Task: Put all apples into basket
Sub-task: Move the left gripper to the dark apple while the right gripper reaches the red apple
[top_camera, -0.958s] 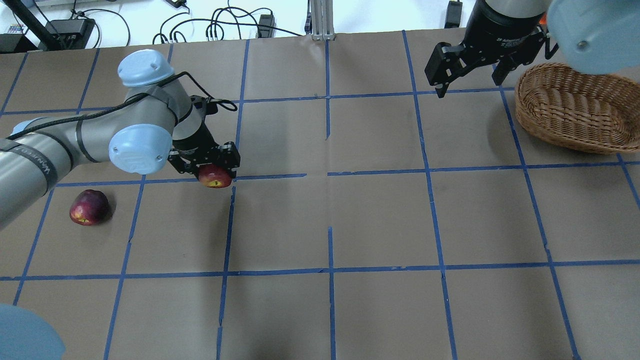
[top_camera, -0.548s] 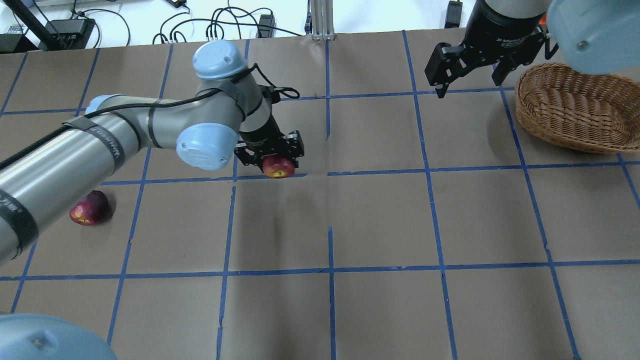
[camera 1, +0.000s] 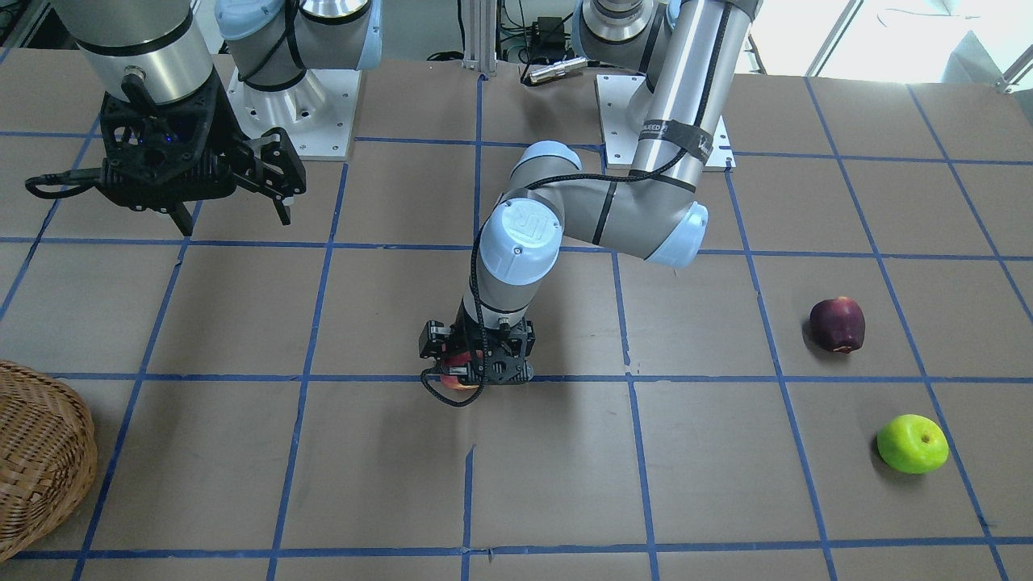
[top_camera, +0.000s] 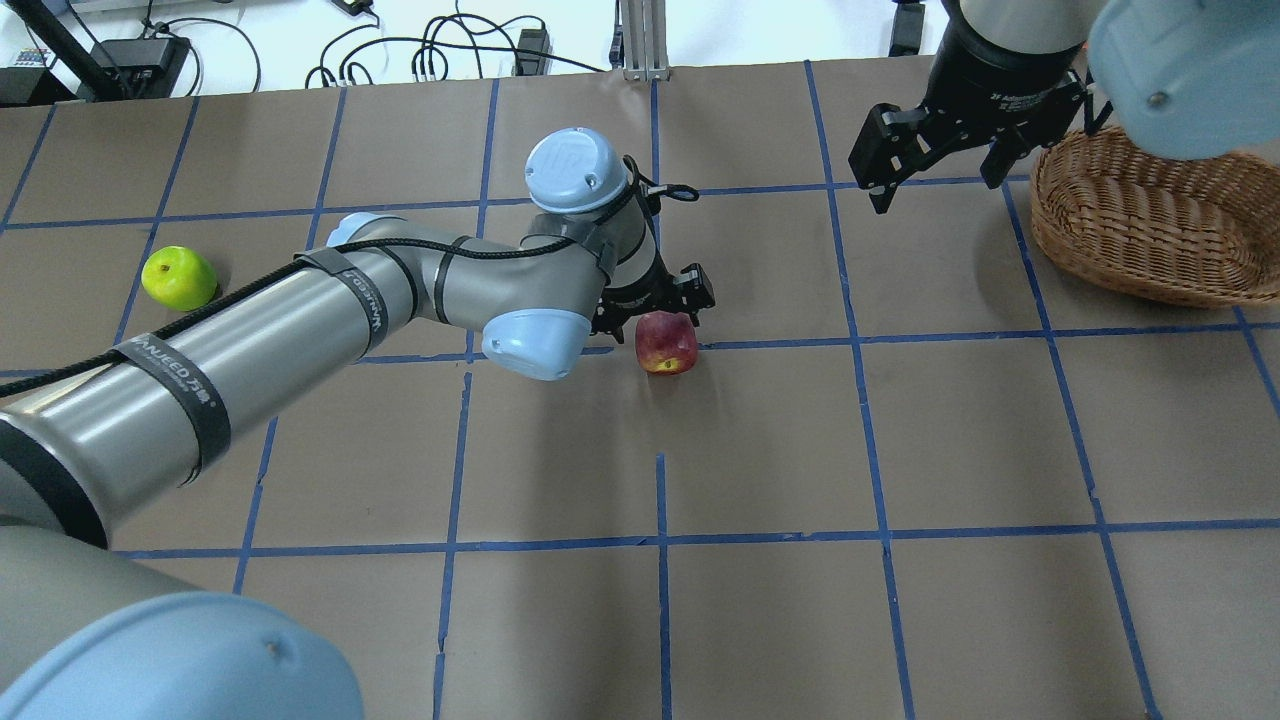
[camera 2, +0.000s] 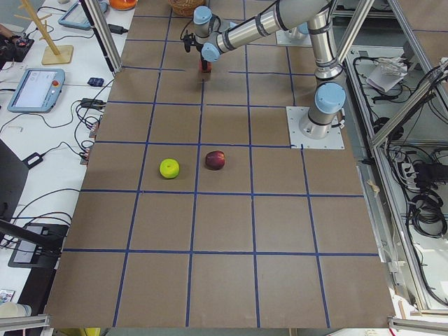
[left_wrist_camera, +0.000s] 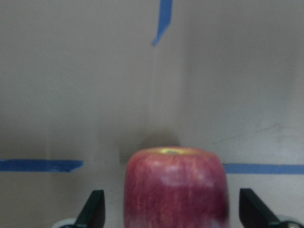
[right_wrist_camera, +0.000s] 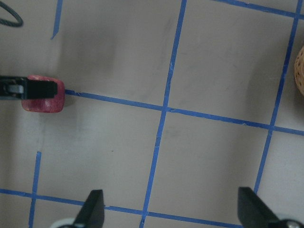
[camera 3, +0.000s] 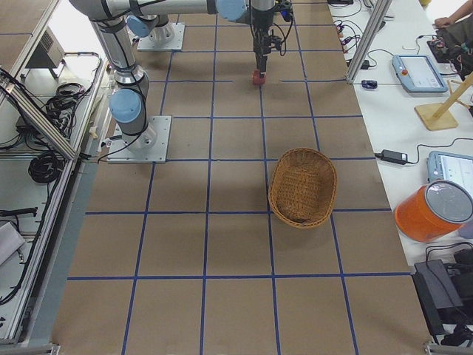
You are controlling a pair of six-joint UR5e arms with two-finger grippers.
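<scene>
Straddling the streaky red apple (top_camera: 667, 342) near the middle of the brown paper-covered table (top_camera: 760, 440), with the left gripper (top_camera: 660, 312) pointed straight down and spread wide. Shown by the left wrist camera as two black fingers (left_wrist_camera: 95, 211) flanking the fruit, with a clear gap on either side and neither one touching the skin. Sitting on the table surface, right on a blue tape line (top_camera: 780, 343) (a small yellow patch showing at one end of the fruit). Reaching in from the left side of the overhead view on a long silver arm, elbow bent, wrist directly above the apple.

Hanging above the far right part of the table, just beside the basket (top_camera: 1130, 250): right gripper (top_camera: 935, 185), fingers well apart and gripping nothing, with tape lines and brown paper under it in its own wrist camera, the red apple and left gripper at the left edge and a bit of the basket at the right. Standing at the table's right end, well apart from the red apple: a light brown wicker basket with a thick braided rim.

Lying toward the left end of the table, near each other but not touching: dark maroon apple (camera 1: 838, 323) and lime green apple (top_camera: 179, 277). Placing the green one farther from the robot's base than the maroon one, and both well apart from the basket and from either gripper.
</scene>
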